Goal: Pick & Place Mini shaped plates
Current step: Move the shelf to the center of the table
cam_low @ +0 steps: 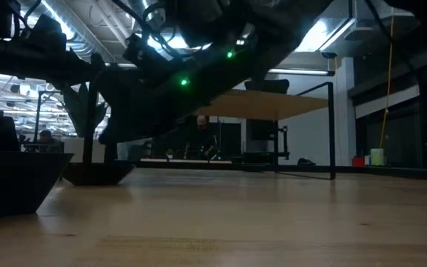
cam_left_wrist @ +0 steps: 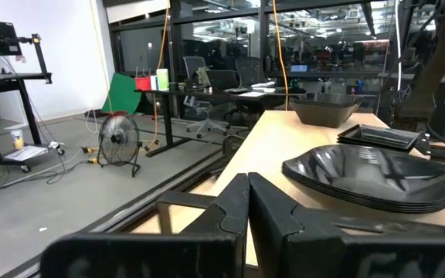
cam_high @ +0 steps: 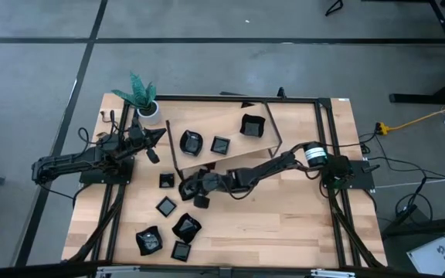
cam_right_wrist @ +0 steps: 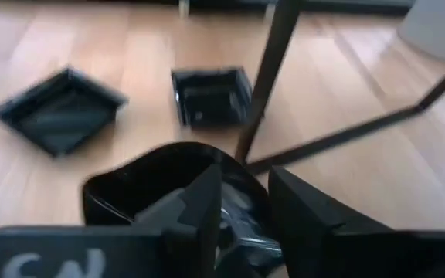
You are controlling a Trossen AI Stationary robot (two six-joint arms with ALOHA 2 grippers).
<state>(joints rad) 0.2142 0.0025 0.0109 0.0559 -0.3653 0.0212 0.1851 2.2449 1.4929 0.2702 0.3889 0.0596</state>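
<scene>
A: High view first, left to right. The left arm waits at the table's left edge, near the plant (cam_high: pixel 140 94); its left gripper (cam_high: pixel 154 136) has the fingers pressed together on nothing. The left wrist view confirms it: both fingers (cam_left_wrist: pixel 230 207) meet, with a stack of plates (cam_left_wrist: pixel 377 177) just ahead.

B: And the loose plates?

A: A scatter of them (cam_high: pixel 170 224) lies low on the left half of the table (cam_high: pixel 300 224), more sit further up inside the black frame (cam_high: pixel 273 127), including a larger dish (cam_high: pixel 252 125).

B: Why is the right arm stretched so far across?

A: My guess is that it is working on a plate there. The right gripper (cam_high: pixel 194 188) is at mid-table, over a dark plate (cam_high: pixel 201 200). Its wrist view shows what the high view hides: the fingers (cam_right_wrist: pixel 199 207) stand apart with a glossy rounded plate (cam_right_wrist: pixel 153 181) just beyond the tips. Whether they touch it I cannot tell; I'd judge it either just released or about to be taken.

B: Anything from the low view?

A: Mostly an arm's dark bulk overhead with green lights, plus a dark dish edge (cam_low: pixel 13 182) close at the left. It shows the jaws only as dark shapes, but it does catch a person (cam_low: pixel 202 133) far behind the table.
</scene>
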